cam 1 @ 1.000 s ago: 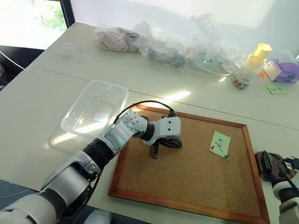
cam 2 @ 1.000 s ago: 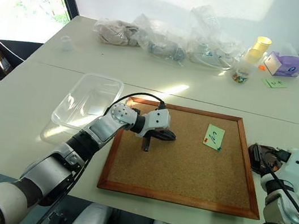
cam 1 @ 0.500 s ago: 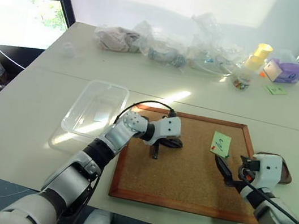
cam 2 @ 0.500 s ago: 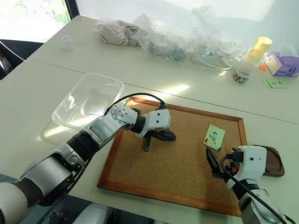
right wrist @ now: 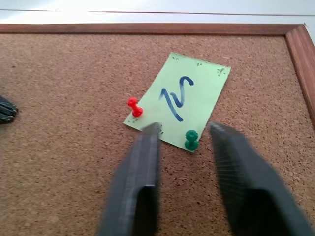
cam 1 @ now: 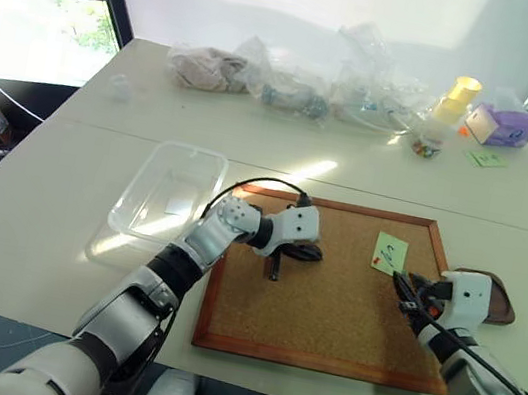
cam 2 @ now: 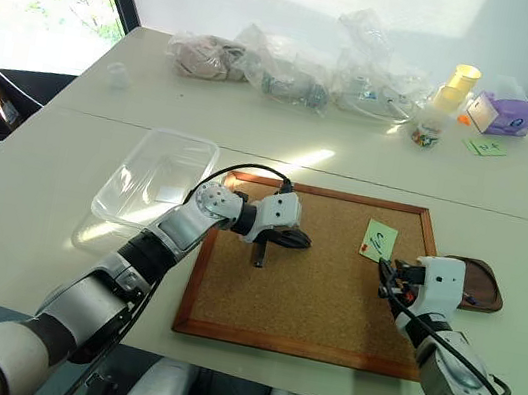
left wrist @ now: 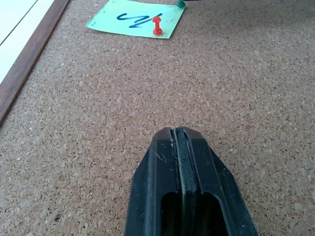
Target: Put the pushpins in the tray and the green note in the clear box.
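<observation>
Vs 1 s ago: R gripper (right wrist: 182, 129) was out past the corkboard's (cam 1: 335, 316) right edge, over the tray (cam 1: 499, 298). It's now come in over the board, tips right at the green note's (right wrist: 183, 96) near end. L gripper (left wrist: 177, 132) hasn't shifted. Note, pins and box are as before.

R jaws: apart, nothing clamped. Green pushpin (right wrist: 191, 139) sits in the gap btwn the two fingers, just ahead of the tips, at the note's near corner. Red pushpin (right wrist: 133, 107) stands just outside one finger (right wrist: 147, 147), a bit further on, at the note's other near corner. Both pins are upright in the cork.

L jaws: pressed together, empty, tips down at bare cork mid-board. The note lies well ahead of them, twd the board's right side.

Containers: the tray is just behind and outboard of the R gripper, on the table beside the board's frame; can't tell if anything's in it. Clear box (cam 1: 166, 191) is off the board's left edge, on the far side of the L arm from the jaws. A small pale patch shows at its bottom; can't tell what it is.

Note: flat on the cork, long axis running away from the R jaws, far end angled slightly outboard, scribble along that axis.

Far side of table: plastic bags (cam 1: 292, 89), small cup of mixed pins (cam 1: 423, 143), purple box (cam 1: 501, 126).
</observation>
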You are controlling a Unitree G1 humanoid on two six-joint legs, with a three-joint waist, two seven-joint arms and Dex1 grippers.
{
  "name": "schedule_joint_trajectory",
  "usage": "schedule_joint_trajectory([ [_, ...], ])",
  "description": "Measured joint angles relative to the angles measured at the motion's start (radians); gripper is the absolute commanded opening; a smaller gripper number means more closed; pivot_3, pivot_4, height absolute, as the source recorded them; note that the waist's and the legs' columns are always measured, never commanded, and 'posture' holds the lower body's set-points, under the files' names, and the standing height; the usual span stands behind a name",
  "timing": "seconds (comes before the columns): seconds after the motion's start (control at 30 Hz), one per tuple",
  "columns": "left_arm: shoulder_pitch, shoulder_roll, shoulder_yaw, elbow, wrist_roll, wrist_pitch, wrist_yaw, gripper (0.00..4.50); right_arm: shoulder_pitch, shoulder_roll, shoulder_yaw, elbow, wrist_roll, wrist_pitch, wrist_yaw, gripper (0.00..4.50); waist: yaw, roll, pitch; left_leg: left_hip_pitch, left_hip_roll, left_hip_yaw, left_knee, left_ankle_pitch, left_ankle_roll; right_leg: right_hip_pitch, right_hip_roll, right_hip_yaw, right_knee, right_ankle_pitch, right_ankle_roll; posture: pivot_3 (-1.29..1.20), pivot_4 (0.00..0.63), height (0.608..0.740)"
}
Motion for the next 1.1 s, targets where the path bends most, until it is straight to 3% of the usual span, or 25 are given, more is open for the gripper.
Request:
schedule_joint_trajectory([
  [1.1,-0.012,0.015,-0.019,0.011,0.037,-0.045,0.003,0.0,-0.044,0.047,-0.087,-0.005,0.066,-0.064,-0.017,0.05,0.0,0.0,0.0,0.0,0.0,0.0,0.0,0.0,0.0,0.0,0.0,0.0,0.0,0.0,0.0,0.0,0.15,0.74],
])
